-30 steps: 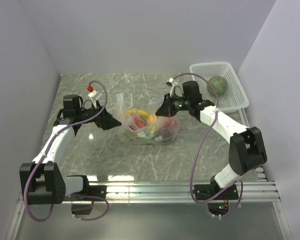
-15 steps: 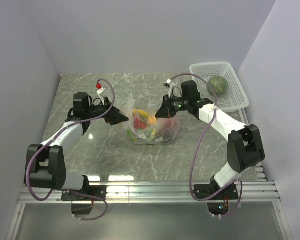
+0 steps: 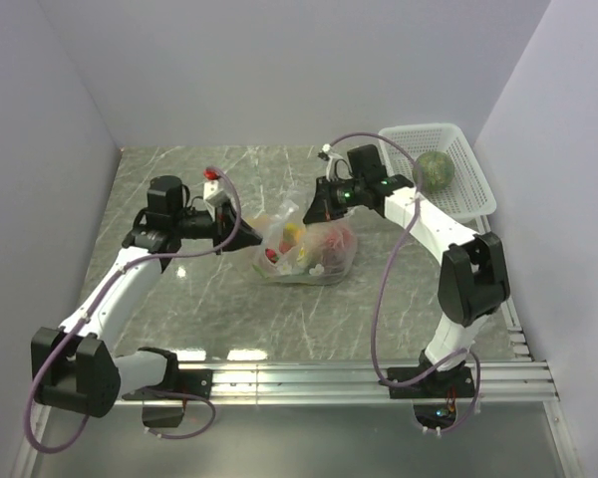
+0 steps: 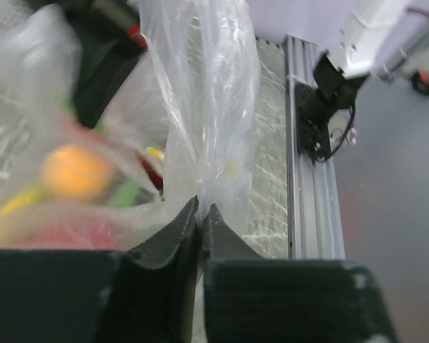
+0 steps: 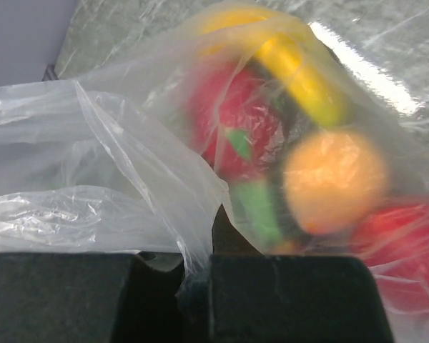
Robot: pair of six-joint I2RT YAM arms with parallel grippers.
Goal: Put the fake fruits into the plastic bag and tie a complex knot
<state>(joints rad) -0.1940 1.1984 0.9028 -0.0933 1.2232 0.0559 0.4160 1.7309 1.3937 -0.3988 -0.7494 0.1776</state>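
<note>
The plastic bag (image 3: 309, 254) lies mid-table with red, yellow and orange fake fruits (image 3: 297, 239) inside. My left gripper (image 3: 250, 237) is at the bag's left edge, shut on a fold of its film (image 4: 207, 143). An orange fruit (image 4: 75, 171) shows blurred through the plastic. My right gripper (image 3: 314, 210) holds the bag's upper right edge, shut on the film (image 5: 129, 164). Beyond it lie a yellow banana (image 5: 300, 71), an orange piece (image 5: 336, 182) and a red piece (image 5: 232, 118). The green melon (image 3: 434, 168) sits in the basket, outside the bag.
The white lattice basket (image 3: 465, 194) stands at the back right against the right wall. The aluminium rail (image 3: 359, 378) carrying both arm bases runs along the near edge. Side walls close in the marble-patterned table (image 3: 179, 309).
My left gripper moved right to the bag's left edge and closed on the film. My right gripper shifted slightly back and left, staying shut on the film.
</note>
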